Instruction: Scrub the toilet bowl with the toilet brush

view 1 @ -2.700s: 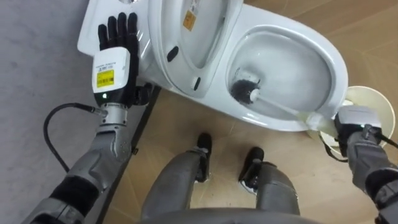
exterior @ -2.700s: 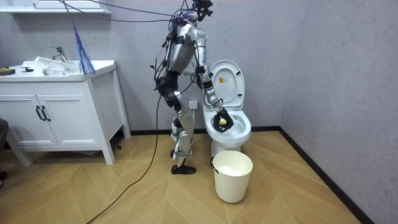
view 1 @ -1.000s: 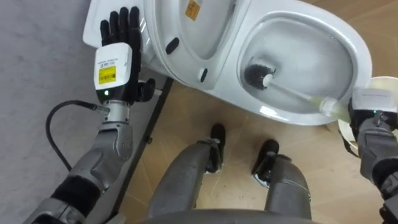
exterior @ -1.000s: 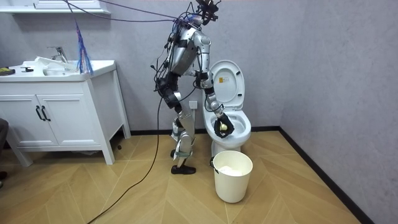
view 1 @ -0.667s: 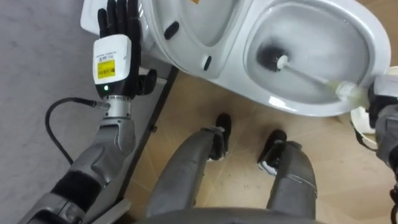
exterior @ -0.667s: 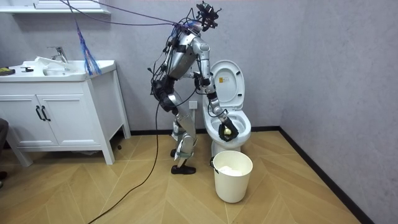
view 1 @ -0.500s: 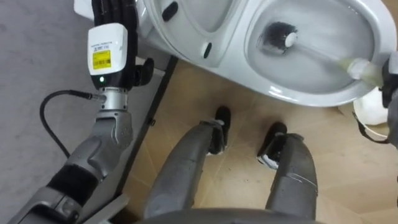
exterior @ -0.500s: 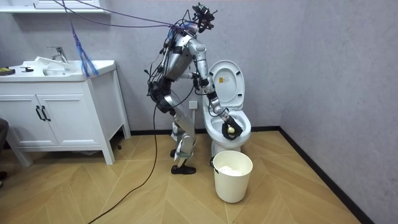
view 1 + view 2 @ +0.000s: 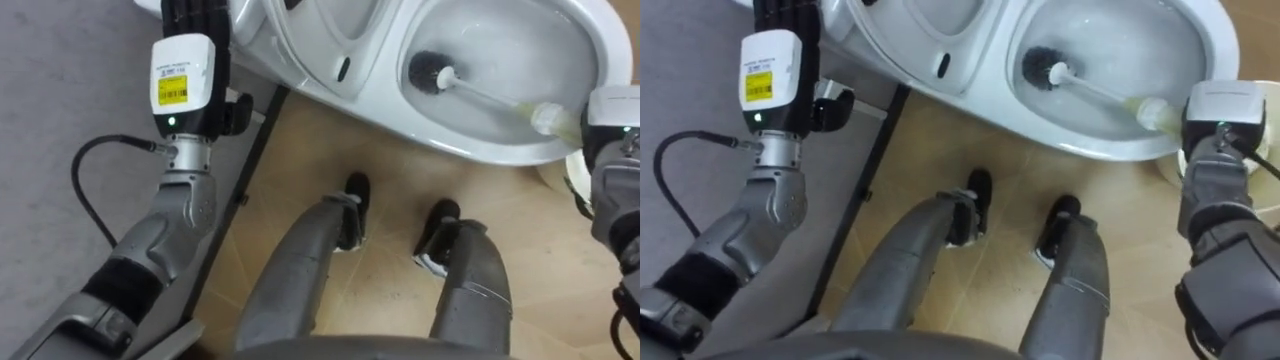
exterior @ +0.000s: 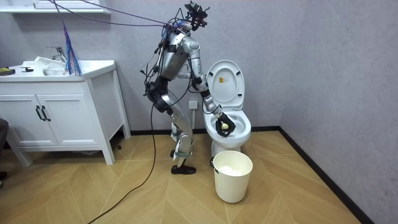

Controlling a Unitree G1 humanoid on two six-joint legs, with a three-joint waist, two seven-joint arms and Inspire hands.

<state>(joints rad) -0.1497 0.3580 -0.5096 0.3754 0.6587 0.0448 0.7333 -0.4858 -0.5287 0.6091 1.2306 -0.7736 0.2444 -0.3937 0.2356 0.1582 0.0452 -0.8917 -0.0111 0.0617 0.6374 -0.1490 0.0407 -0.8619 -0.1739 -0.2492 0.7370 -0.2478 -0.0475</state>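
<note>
Item count: one toilet [image 9: 470,152], one toilet brush [image 9: 488,95], one bucket [image 10: 233,176], one cabinet [image 10: 56,121].

1. Position. The robot stands upright on the wood floor [image 9: 300,170], facing the toilet, with both feet just short of the bowl's base. A grey wall is at its left.
2. Toilet brush. The dark bristle head is inside the bowl, low against the inner wall on the side nearer the raised seat [image 9: 320,40]. The white handle runs up from the head and crosses the bowl's rim on the robot's right.
3. Right hand [image 9: 612,120]. It is closed round the pale green grip at the end of the handle, just outside the rim.
4. Left hand [image 9: 190,80]. It is raised beside the toilet's rear part. The fingers [image 9: 195,15] are straight and pressed together, pointing up out of view. Whether they touch the porcelain cannot be told.
5. Obstructions. The seat and lid stand upright between the left hand and the bowl.
6. Surroundings. The cream bucket stands on the floor in front of the bowl, near the robot's feet. The white cabinet, with a basin and tap [image 10: 58,52] on its tabletop, stands well apart at the room view's left.
</note>
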